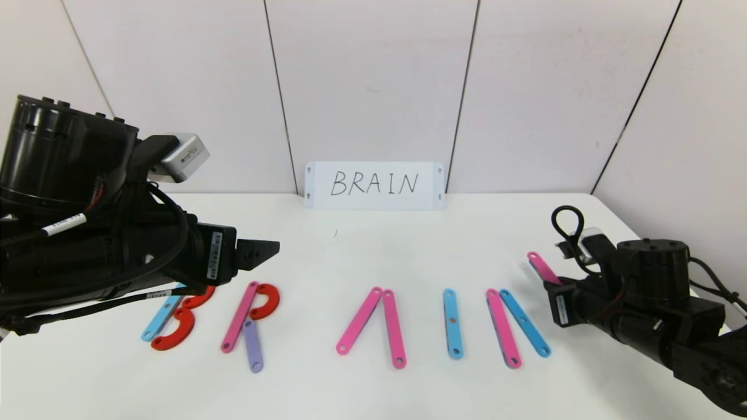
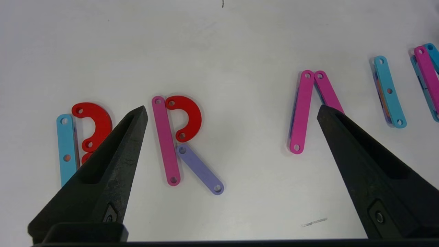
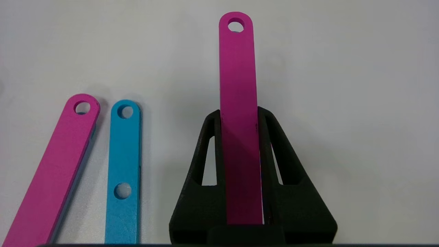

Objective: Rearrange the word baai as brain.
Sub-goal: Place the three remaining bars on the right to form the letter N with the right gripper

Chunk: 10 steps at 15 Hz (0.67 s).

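Observation:
Flat plastic letters lie in a row on the white table (image 1: 362,385). At the left a blue strip (image 1: 159,319) and red curves (image 1: 175,335) form a B. Beside it a pink strip (image 1: 239,318), a red curve (image 1: 266,300) and a purple strip (image 1: 252,346) form an R. Two pink strips (image 1: 376,321) make an A without a crossbar, then a blue strip (image 1: 453,324), then a pink strip (image 1: 503,328) and a blue strip (image 1: 524,322). My right gripper (image 1: 547,281) is shut on a pink strip (image 3: 238,103) raised off the table. My left gripper (image 2: 232,111) hangs open above the R.
A white card (image 1: 374,185) with BRAIN handwritten in black leans against the back wall. The table's right edge runs close behind my right arm (image 1: 653,309).

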Tool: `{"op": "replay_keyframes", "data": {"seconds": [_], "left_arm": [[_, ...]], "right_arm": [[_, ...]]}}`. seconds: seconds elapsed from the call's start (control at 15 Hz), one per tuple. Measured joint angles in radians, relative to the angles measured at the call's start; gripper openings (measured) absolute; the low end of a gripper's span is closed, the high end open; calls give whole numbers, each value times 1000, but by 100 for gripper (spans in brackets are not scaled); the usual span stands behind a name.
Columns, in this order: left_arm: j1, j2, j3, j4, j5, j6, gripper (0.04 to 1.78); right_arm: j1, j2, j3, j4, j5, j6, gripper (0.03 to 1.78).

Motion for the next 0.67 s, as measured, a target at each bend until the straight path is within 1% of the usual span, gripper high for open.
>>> {"op": "replay_keyframes", "data": {"seconds": [0.13, 0.27, 0.47, 0.67], "left_arm": [[0, 0, 0, 0, 0, 0, 173], [-1, 0, 0, 0, 0, 0, 173], [0, 0, 0, 0, 0, 0, 173], [0, 0, 0, 0, 0, 0, 173]], "right_arm": [[10, 16, 3, -2, 1, 32, 30], [21, 26, 6, -2, 0, 41, 30], [37, 36, 9, -2, -4, 76, 30], [49, 44, 19, -2, -10, 85, 30]]}}
